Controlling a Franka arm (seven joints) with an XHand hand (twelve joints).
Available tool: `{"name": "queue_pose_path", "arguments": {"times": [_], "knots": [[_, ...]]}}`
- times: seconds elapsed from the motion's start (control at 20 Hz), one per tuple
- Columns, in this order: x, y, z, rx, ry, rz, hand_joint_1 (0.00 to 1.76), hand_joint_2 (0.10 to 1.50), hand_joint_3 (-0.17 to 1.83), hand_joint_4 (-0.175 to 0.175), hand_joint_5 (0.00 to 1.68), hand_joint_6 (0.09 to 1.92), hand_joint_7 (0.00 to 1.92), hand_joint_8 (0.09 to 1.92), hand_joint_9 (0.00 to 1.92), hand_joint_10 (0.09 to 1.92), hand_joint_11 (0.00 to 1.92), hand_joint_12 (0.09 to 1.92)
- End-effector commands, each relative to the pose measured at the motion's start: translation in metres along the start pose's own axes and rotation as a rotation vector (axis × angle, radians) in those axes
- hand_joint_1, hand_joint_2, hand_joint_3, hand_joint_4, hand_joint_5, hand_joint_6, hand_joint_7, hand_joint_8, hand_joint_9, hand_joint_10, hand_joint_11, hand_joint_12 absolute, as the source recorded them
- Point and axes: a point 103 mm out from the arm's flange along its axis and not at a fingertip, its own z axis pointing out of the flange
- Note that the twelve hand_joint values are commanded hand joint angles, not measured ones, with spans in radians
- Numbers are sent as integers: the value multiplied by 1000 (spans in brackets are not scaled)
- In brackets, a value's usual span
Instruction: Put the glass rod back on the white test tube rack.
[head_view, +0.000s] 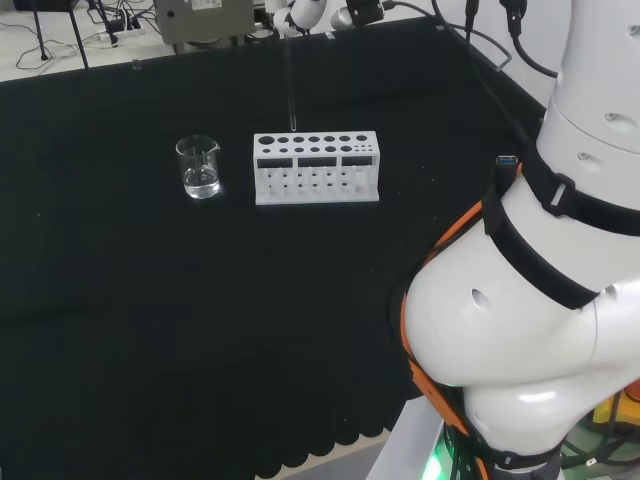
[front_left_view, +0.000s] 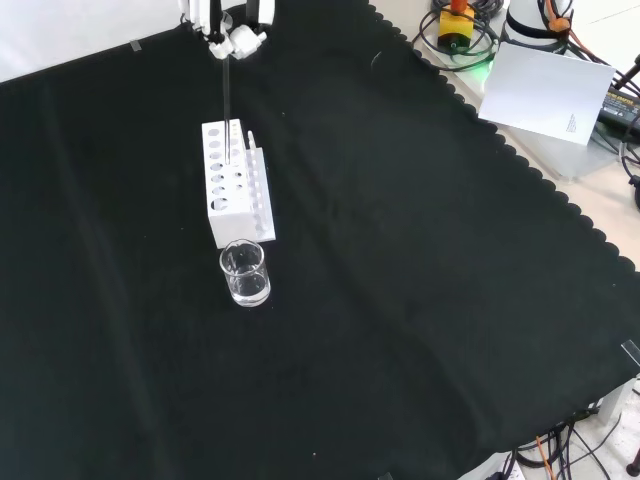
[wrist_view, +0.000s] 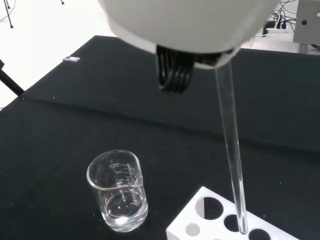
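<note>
The thin clear glass rod hangs upright from the hand, whose fingers pinch its upper end. The rod's lower tip is in the air above the white test tube rack, by a hole in the back row in the head view. A blurred white part of the hand sits above the rod in the wrist view.
A small glass beaker with a little clear liquid stands close beside the rack's end. A white board and cables lie beyond the cloth's scalloped edge. Grey equipment stands behind the bench.
</note>
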Motion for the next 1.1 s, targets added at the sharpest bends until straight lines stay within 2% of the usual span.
{"name": "queue_pose_path", "arguments": {"times": [0.05, 0.35, 0.95, 1.1], "knots": [[43, 30, 16, 16, 28, -122, 1331, 492, 972, -175, 1302, 519, 1309, 1035, 1768, 646, 1508, 983], [44, 32, 16, 21, 21, -93, 1331, 492, 973, -175, 1302, 519, 1309, 1034, 1768, 646, 1508, 984], [43, 33, 14, 19, 11, -88, 1331, 491, 974, -175, 1302, 521, 1310, 1035, 1768, 646, 1508, 984], [35, 29, 14, 16, 16, -87, 1331, 491, 975, -175, 1302, 521, 1310, 1035, 1768, 646, 1508, 984]]}}
